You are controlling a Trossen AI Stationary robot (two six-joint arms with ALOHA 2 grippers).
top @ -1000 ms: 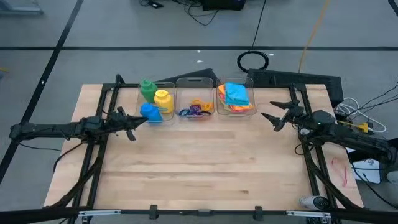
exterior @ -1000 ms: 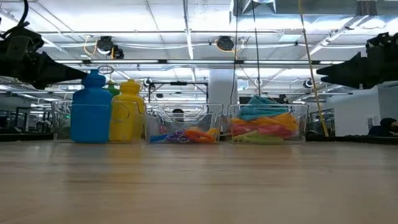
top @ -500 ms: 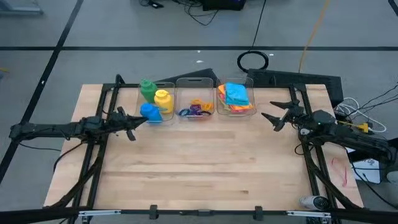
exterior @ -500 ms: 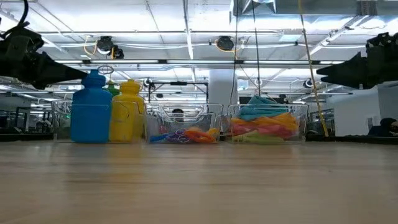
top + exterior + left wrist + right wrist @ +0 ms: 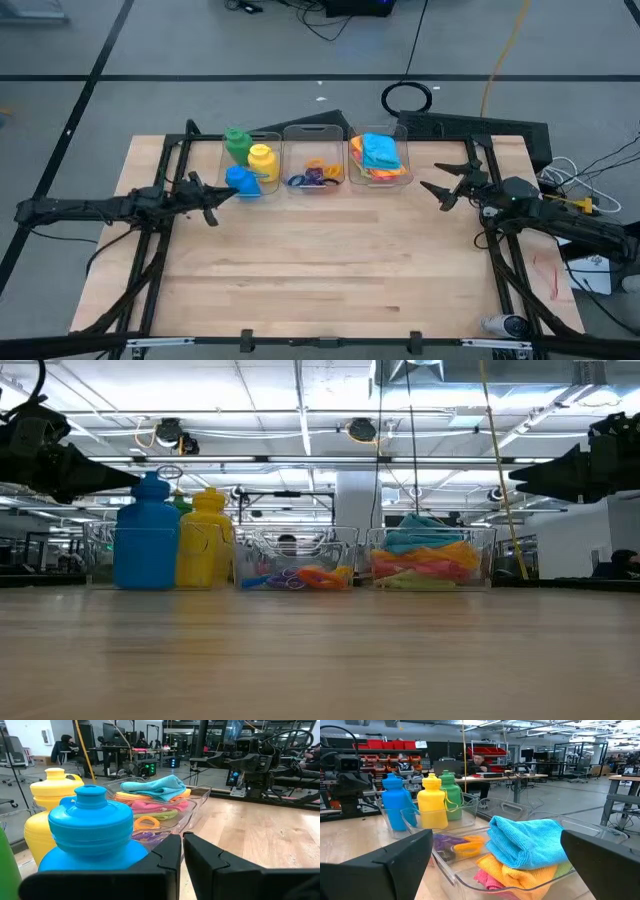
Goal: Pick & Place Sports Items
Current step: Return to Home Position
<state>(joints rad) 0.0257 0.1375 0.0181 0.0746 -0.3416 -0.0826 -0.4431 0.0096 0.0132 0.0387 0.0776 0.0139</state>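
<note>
Three plastic bottles, green [image 5: 237, 142], yellow [image 5: 262, 160] and blue [image 5: 243, 181], stand upright in the left clear bin. Small coloured rings [image 5: 316, 174] lie in the middle bin. Folded cloths [image 5: 378, 154], blue on top of orange, pink and green, are stacked in the right bin. My left gripper [image 5: 212, 200] is shut and hovers above the table just left of the blue bottle [image 5: 95, 835], touching nothing. My right gripper [image 5: 437, 195] is open and empty, hovering right of the cloth bin and pointing at it.
The three clear bins [image 5: 314, 134] stand side by side at the table's far edge. The bare wooden table [image 5: 320, 270] stretches from them to the near edge. A black cable coil [image 5: 407, 98] lies on the floor behind the table.
</note>
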